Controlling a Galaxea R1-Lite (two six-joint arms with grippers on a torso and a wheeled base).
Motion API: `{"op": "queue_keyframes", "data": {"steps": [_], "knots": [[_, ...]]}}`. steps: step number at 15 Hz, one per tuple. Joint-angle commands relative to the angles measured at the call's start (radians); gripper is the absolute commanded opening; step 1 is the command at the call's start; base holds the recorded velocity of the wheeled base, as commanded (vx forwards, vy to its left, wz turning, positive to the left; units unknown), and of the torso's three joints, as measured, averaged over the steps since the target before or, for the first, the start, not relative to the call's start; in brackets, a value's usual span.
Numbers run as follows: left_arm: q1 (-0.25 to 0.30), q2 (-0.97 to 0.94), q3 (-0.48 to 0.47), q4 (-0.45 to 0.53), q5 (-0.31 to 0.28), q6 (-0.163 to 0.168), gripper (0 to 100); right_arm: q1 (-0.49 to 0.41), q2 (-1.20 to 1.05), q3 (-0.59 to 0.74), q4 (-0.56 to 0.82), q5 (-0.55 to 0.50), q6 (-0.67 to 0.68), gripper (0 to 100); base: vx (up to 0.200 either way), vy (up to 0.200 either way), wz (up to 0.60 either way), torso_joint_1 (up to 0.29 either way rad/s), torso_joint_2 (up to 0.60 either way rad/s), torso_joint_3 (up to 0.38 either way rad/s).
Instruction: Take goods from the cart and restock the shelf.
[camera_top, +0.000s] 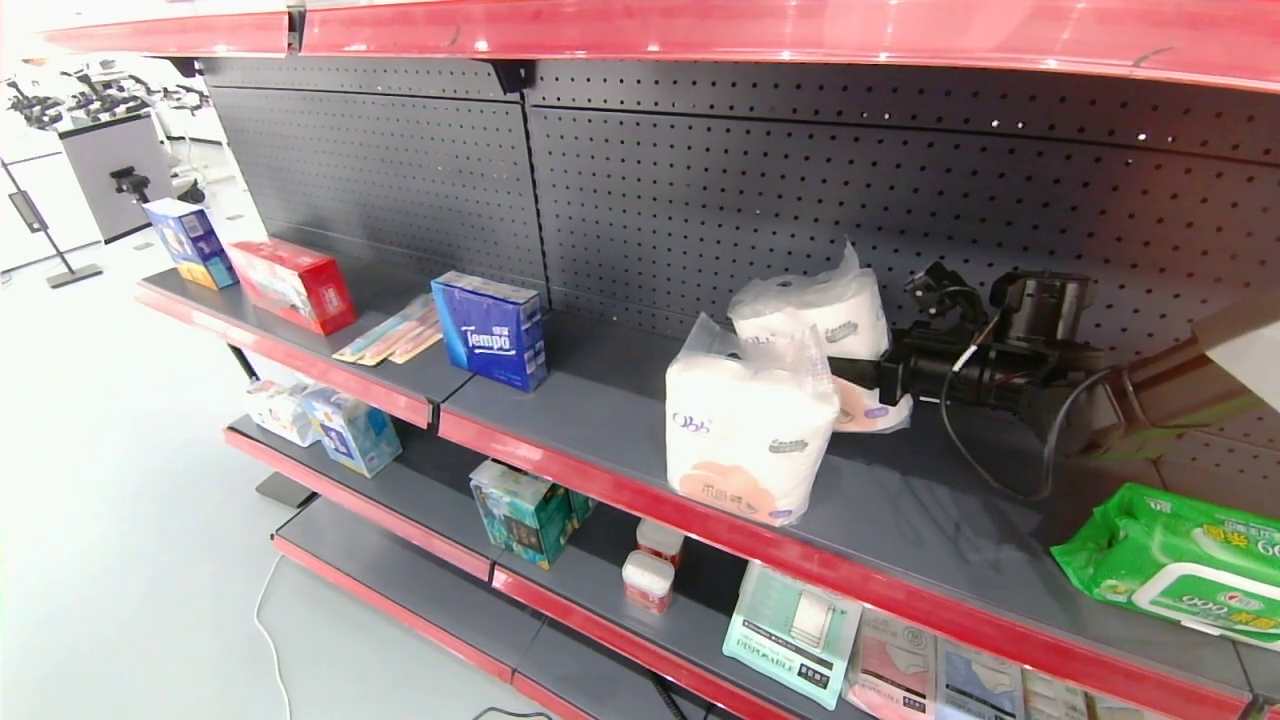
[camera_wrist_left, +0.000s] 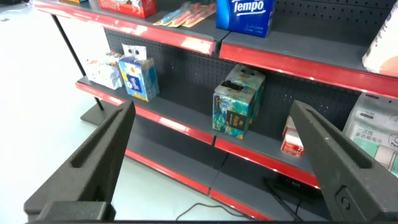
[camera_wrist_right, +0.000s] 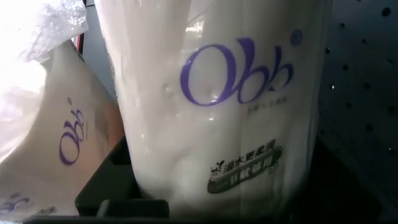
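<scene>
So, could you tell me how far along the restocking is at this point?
Done: the front paper pack stands on the shelf. In hand: the right gripper is shut on the rear paper pack, resting behind it. Remaining: release it; the left gripper is open and empty, so any further goods await fetching.

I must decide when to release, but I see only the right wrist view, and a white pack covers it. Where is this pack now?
Observer: In the head view, the right gripper holds the rear tissue pack at the back of the upper shelf, near the pegboard. I cannot tell if it rests on the board.
Operator: I see another pack beside it. Where does that one stand?
Observer: The front tissue pack stands upright at the shelf's front edge, just before the held one.
Operator: And my left arm?
Observer: The left gripper hangs open before the lower shelves, holding nothing.
</scene>
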Motion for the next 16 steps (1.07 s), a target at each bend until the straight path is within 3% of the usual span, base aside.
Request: {"op": "queue_keyframes", "data": {"steps": [1, 11, 16], "knots": [[0.0, 0.0, 0.0, 0.0, 0.0, 0.0, 100, 0.018, 0.032, -0.028, -0.001, 0.0, 0.005, 0, 0.0, 0.0, 0.0, 0.0, 0.0, 0.0], [0.0, 0.0, 0.0, 0.0, 0.0, 0.0, 100, 0.066, 0.111, -0.089, -0.007, -0.003, 0.014, 0, 0.0, 0.0, 0.0, 0.0, 0.0, 0.0], [0.0, 0.0, 0.0, -0.001, 0.0, 0.0, 100, 0.017, 0.121, -0.078, -0.001, 0.002, -0.071, 0, 0.0, 0.0, 0.0, 0.0, 0.0, 0.0]]}}
